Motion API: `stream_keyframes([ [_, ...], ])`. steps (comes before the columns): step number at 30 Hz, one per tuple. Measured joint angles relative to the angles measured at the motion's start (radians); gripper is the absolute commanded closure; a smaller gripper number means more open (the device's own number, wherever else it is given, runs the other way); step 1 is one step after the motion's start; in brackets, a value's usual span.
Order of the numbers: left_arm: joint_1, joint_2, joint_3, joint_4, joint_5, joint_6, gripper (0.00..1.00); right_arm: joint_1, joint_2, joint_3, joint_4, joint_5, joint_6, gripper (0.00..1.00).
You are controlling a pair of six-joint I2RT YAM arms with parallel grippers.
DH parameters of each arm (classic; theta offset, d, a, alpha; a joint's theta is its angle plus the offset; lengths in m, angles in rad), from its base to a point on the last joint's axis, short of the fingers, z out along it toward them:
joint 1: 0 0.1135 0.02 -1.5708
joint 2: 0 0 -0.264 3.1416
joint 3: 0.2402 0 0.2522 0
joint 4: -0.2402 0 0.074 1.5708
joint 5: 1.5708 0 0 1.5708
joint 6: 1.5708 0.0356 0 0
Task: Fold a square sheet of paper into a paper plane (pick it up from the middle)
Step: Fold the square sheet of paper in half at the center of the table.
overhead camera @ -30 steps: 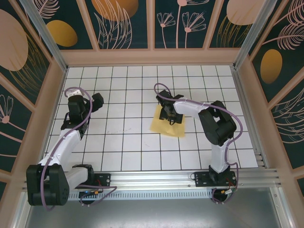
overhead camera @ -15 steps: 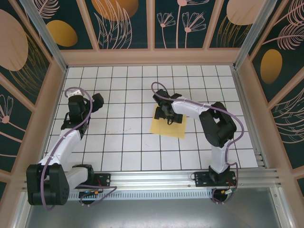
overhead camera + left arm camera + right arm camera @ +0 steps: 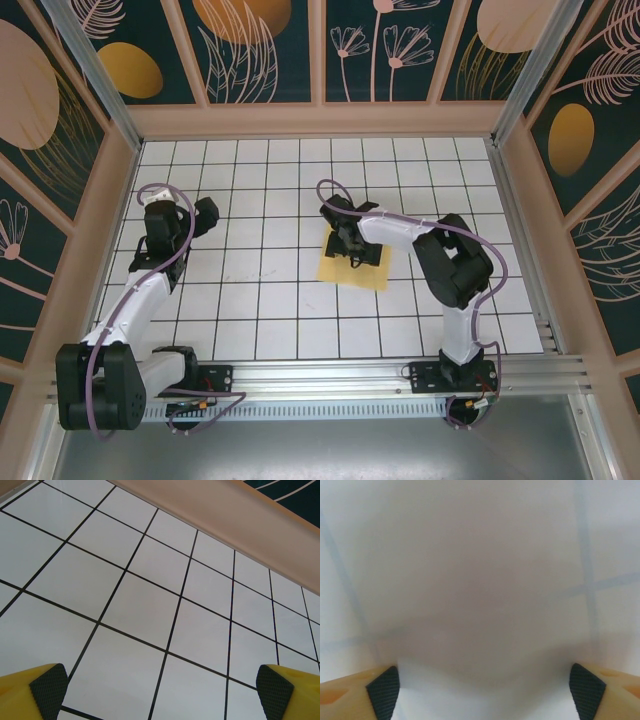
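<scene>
- Right pincer (image 3: 345,242) is standing wide, jaws spread with nothing between them. In its wrist view (image 3: 485,687) the dark pads (image 3: 384,692) are sitting at opposite edges of the picture.
- It is hanging low over the middle of the sheet of paper (image 3: 362,272), pointing down. From above I can't tell whether the fingertips are touching the paper.
- The right wrist camera is looking at a blurred pale surface with faint grid lines, very close up and too soft for detail.
- The sheet of paper is lying flat on the table (image 3: 250,300), right of centre and slightly rotated against the grid.
- It is covering roughly two tiles each way. Its near and right edges are showing free, and its far part is sitting under the right arm (image 3: 400,228).
- The colour is reading as plain yellow-orange.
- Left pincer (image 3: 205,214) is also standing wide and holding nothing. In its wrist view (image 3: 162,690) the yellow fingers (image 3: 49,690) are sitting in the bottom corners.
- The left arm (image 3: 140,290) is sitting at the left side of the table, well apart from the paper.
- Its camera is seeing bare white tiles and the tan rail (image 3: 225,515) along the table edge.
</scene>
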Motion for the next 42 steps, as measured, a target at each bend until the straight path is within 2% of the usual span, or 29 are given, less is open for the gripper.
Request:
stream_keyframes([
  [4,0.0,0.002,0.001,0.0,0.0,-0.003,0.01,0.0,0.0,0.0,0.003,0.001,0.007,0.26],
  [10,0.0,0.011,0.002,0.0,0.018,-0.009,0.01,-0.008,-0.026,-0.032,0.051,-0.019,-0.023,0.6],
  [13,0.0,0.034,0.003,0.002,0.073,-0.027,0.02,-0.011,-0.051,-0.059,0.122,-0.085,-0.063,0.72],
  [15,0.0,0.06,0.003,0.018,0.138,-0.053,0.03,-0.012,-0.08,-0.081,0.195,-0.161,-0.095,0.75],
  [20,-0.03,0.141,-0.004,0.091,0.291,-0.132,0.09,-0.025,-0.198,-0.178,0.439,-0.42,-0.14,0.76],
  [24,-0.128,0.191,-0.004,0.13,0.333,-0.174,0.12,-0.06,-0.267,-0.249,0.616,-0.607,-0.14,0.75],
  [27,-0.198,0.227,-0.004,0.181,0.357,-0.217,0.14,-0.103,-0.277,-0.295,0.689,-0.685,-0.14,0.74],
  [31,-0.266,0.272,-0.004,0.257,0.367,-0.265,0.15,-0.151,-0.27,-0.34,0.704,-0.716,-0.143,0.72],
  [35,-0.316,0.315,-0.003,0.3,0.365,-0.295,0.16,-0.156,-0.238,-0.343,0.701,-0.713,-0.148,0.7],
  [42,-0.369,0.372,0.001,0.351,0.35,-0.329,0.16,-0.154,-0.182,-0.324,0.625,-0.612,-0.177,0.59],
])
